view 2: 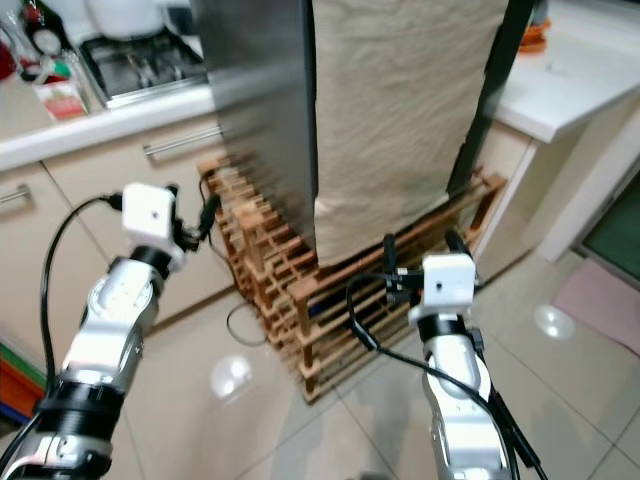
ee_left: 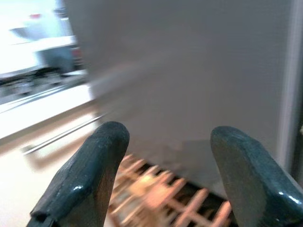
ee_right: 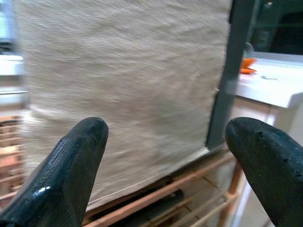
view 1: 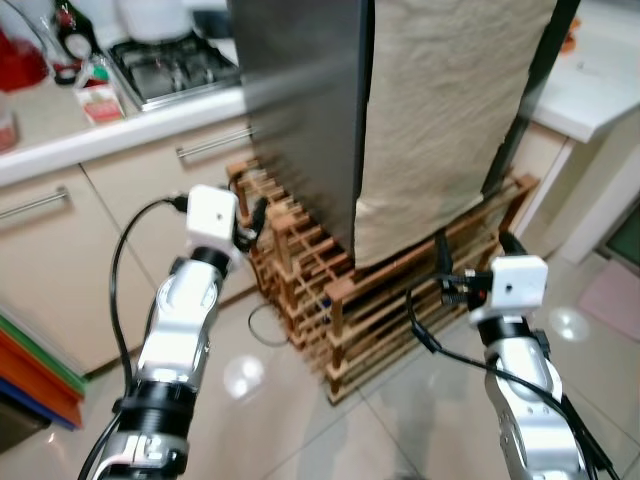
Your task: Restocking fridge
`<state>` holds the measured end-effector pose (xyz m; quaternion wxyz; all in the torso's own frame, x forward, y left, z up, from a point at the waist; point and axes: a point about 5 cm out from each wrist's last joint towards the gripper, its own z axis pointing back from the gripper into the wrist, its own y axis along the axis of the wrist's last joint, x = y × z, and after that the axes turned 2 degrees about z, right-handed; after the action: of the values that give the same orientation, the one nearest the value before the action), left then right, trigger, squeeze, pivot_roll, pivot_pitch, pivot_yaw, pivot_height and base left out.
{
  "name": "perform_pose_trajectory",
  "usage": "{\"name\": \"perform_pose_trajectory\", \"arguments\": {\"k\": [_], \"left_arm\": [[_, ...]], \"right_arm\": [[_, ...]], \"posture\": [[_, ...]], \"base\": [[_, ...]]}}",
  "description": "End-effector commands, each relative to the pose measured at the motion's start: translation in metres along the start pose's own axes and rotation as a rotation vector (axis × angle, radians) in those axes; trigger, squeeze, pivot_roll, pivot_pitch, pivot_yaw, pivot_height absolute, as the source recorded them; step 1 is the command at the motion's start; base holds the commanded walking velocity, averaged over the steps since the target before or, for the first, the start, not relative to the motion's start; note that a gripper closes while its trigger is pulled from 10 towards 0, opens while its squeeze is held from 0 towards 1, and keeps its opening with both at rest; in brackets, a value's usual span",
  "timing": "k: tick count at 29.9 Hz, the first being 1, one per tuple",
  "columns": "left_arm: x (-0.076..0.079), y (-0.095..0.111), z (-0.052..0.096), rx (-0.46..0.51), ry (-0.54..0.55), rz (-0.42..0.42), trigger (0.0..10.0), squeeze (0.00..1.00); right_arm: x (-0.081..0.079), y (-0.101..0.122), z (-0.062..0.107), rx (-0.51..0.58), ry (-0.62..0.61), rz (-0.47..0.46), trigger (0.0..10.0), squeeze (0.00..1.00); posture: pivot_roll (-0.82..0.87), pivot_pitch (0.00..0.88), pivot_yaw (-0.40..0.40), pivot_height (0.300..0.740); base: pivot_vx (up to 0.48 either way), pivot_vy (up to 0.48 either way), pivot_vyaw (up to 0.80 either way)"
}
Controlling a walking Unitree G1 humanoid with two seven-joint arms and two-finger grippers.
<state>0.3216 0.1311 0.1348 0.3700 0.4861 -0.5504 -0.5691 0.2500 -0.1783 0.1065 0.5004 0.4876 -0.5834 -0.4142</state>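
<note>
Wooden rack (view 1: 400, 290) beneath cloth-draped fridge (view 1: 400, 110), left pincer (ee_left: 165, 175) and right pincer (ee_right: 165, 165) released.

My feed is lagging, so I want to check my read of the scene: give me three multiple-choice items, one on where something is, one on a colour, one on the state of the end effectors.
1. What does the fridge stand on?
A. a wooden rack
B. the counter
C. a blue crate

2. What colour is the cloth hanging down the fridge's front?
A. red
B. beige
C. black

3. How are the two end effectors?
A. both shut on the cloth
B. left open, right shut on a bottle
C. both open, holding nothing

Answers:
1. A: the wooden rack sits on the floor directly under the fridge.
2. B: the cloth is plain beige in the head views and the right wrist view.
3. C: the left end effector and right end effector each show fingers spread apart with nothing between them.
</note>
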Motion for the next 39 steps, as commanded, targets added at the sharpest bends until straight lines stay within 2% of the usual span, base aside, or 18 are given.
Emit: {"name": "perform_pose_trajectory", "arguments": {"k": [1, 5, 10, 14, 15, 16, 17, 18, 20, 23, 26, 32, 34, 35, 39], "left_arm": [[0.005, 0.009, -0.002, 0.040, -0.052, -0.061, 10.0, 0.00], [0.011, 0.009, -0.001, 0.037, -0.074, -0.066, 10.0, 0.00], [0.016, 0.013, -0.006, 0.025, -0.088, 0.017, 10.0, 0.00], [0.030, 0.022, -0.014, -0.012, -0.195, 0.117, 10.0, 0.00], [0.036, 0.027, -0.015, -0.009, -0.253, 0.129, 10.0, 0.00], [0.036, 0.027, -0.015, -0.009, -0.253, 0.129, 10.0, 0.00], [0.047, 0.036, -0.016, -0.001, -0.355, 0.149, 10.0, 0.00], [0.052, 0.042, -0.015, 0.016, -0.406, 0.147, 10.0, 0.00], [0.054, 0.048, -0.016, 0.032, -0.448, 0.140, 10.0, 0.00], [0.052, 0.049, -0.019, 0.027, -0.450, 0.144, 10.0, 0.00], [0.042, 0.044, -0.024, 0.001, -0.388, 0.146, 10.0, 0.00], [0.038, 0.047, -0.031, 0.004, -0.317, 0.128, 10.0, 0.00], [0.037, 0.050, -0.042, -0.001, -0.252, 0.106, 10.0, 0.00], [0.037, 0.050, -0.042, -0.001, -0.252, 0.106, 10.0, 0.00], [0.047, 0.067, -0.061, 0.037, -0.241, 0.091, 10.0, 0.00]], "right_arm": [[0.001, 0.001, -0.002, 0.006, -0.002, 0.000, 10.0, 0.00], [0.001, 0.001, -0.002, -0.002, -0.003, -0.001, 10.0, 0.00], [0.002, -0.002, 0.001, -0.009, -0.004, 0.001, 10.0, 0.00], [0.002, -0.002, 0.001, -0.009, -0.007, 0.006, 10.0, 0.00], [0.002, -0.002, 0.001, -0.009, -0.007, 0.005, 10.0, 0.00], [0.002, -0.002, 0.001, -0.009, -0.007, 0.005, 10.0, 0.00], [0.002, -0.001, 0.001, -0.007, -0.006, 0.005, 10.0, 0.00], [0.002, -0.001, 0.000, -0.003, -0.009, 0.019, 10.0, 0.00], [0.002, -0.003, 0.000, -0.028, -0.011, 0.016, 10.0, 0.00], [0.003, -0.001, -0.001, -0.015, -0.017, 0.001, 10.0, 0.00], [0.005, 0.000, -0.001, -0.005, -0.025, 0.010, 10.0, 0.00], [0.007, 0.000, -0.001, -0.010, -0.027, 0.016, 10.0, 0.00], [0.007, 0.000, -0.003, -0.004, -0.021, 0.019, 10.0, 0.00], [0.007, 0.000, -0.003, -0.004, -0.021, 0.019, 10.0, 0.00], [0.006, 0.002, -0.005, 0.007, -0.022, 0.018, 10.0, 0.00]], "posture": [[-0.08, 0.000, 0.046, 0.736], [-0.08, 0.000, 0.047, 0.732], [-0.09, 0.000, 0.047, 0.708], [-0.09, 0.000, 0.049, 0.703], [-0.09, 0.000, 0.049, 0.703], [-0.09, 0.000, 0.049, 0.703], [-0.09, 0.000, 0.050, 0.703], [-0.10, 0.000, 0.050, 0.703], [-0.10, 0.000, 0.052, 0.703], [-0.10, 0.000, 0.053, 0.694], [-0.11, 0.000, 0.049, 0.676], [-0.10, 0.000, 0.041, 0.645], [-0.10, 0.000, 0.039, 0.635], [-0.10, 0.000, 0.039, 0.635], [-0.10, 0.000, 0.042, 0.635]], "base": [[0.465, 0.000, 0.00], [0.000, 0.000, 0.00], [0.000, 0.000, 0.00], [0.000, 0.000, 0.00], [0.000, 0.000, 0.00], [0.000, 0.000, 0.00], [0.000, 0.000, 0.00], [0.000, 0.000, 0.00], [0.000, 0.000, 0.00], [0.000, 0.000, 0.00], [0.000, 0.000, 0.00], [0.000, 0.000, 0.00], [0.000, 0.000, 0.00], [0.000, 0.000, 0.00], [0.000, 0.000, 0.00]]}}
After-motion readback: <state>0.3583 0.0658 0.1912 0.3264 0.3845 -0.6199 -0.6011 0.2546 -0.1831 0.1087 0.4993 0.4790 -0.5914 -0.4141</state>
